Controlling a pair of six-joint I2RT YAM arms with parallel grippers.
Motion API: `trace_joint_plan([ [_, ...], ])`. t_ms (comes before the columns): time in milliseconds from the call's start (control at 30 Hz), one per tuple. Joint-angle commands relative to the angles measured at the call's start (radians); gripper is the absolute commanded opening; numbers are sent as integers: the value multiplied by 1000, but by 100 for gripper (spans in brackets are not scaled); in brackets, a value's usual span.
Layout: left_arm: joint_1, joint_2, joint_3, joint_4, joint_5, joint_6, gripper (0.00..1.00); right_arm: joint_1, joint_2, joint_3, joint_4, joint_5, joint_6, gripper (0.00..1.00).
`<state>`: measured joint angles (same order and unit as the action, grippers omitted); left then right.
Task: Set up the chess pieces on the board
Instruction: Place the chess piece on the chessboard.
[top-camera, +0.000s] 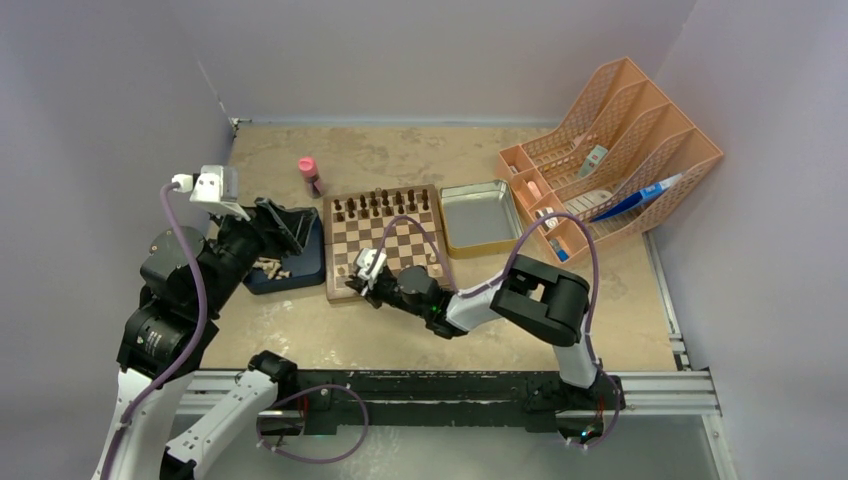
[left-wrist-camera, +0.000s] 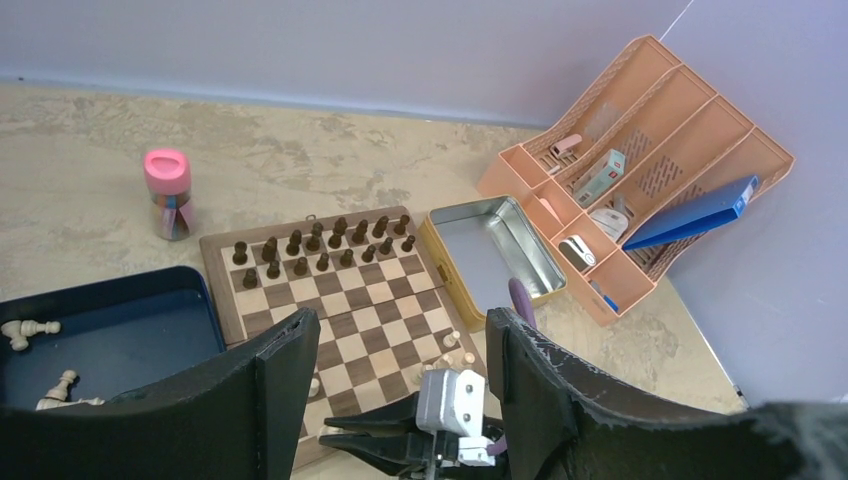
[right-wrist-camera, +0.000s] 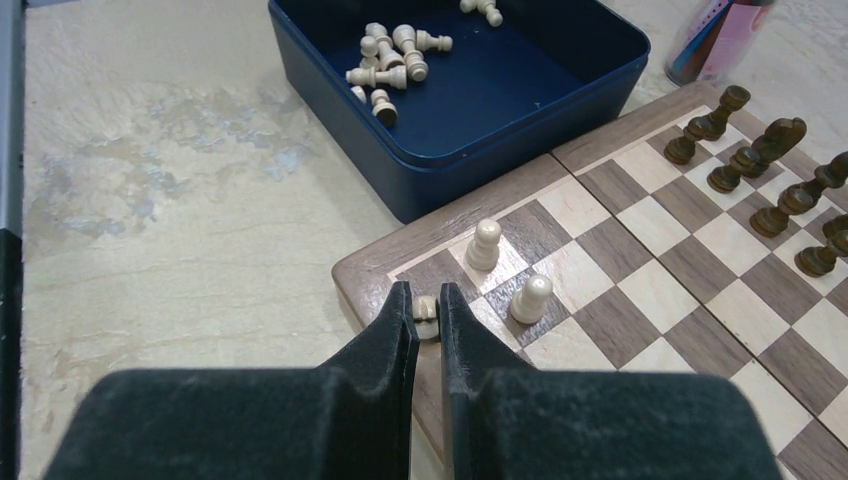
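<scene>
Right wrist view, right end effector (right-wrist-camera: 427, 298) closed on a pale piece (right-wrist-camera: 426, 312) at the board (right-wrist-camera: 380, 265) corner, two pale pawns (right-wrist-camera: 485, 243) stood just beyond, left end effector (left-wrist-camera: 400, 335) gaped wide, empty.

Lighting: even, diffuse, from overhead; moderately bright. Shadows: soft, short, under each chess piece (right-wrist-camera: 531, 298) on the board (right-wrist-camera: 650, 300). Glare: faint sheen in metal tin (top-camera: 480, 215) right of the board. Focus: right gripper (right-wrist-camera: 427, 300), nearest the lens, slightly soft.

Tray (top-camera: 302, 274) left of board (top-camera: 402, 246) — tin (top-camera: 478, 212) right
</scene>
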<state>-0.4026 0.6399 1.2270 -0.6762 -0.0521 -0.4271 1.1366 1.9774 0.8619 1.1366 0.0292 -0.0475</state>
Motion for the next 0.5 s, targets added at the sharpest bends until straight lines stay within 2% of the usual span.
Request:
trace_joint_plan([
  [0, -4, -4, 23, 24, 17, -3, 62, -1, 17, 78, 22, 36, -26, 5],
  [467, -4, 8, 1, 45, 47, 5, 62, 0, 52, 156, -158, 106, 25, 7],
])
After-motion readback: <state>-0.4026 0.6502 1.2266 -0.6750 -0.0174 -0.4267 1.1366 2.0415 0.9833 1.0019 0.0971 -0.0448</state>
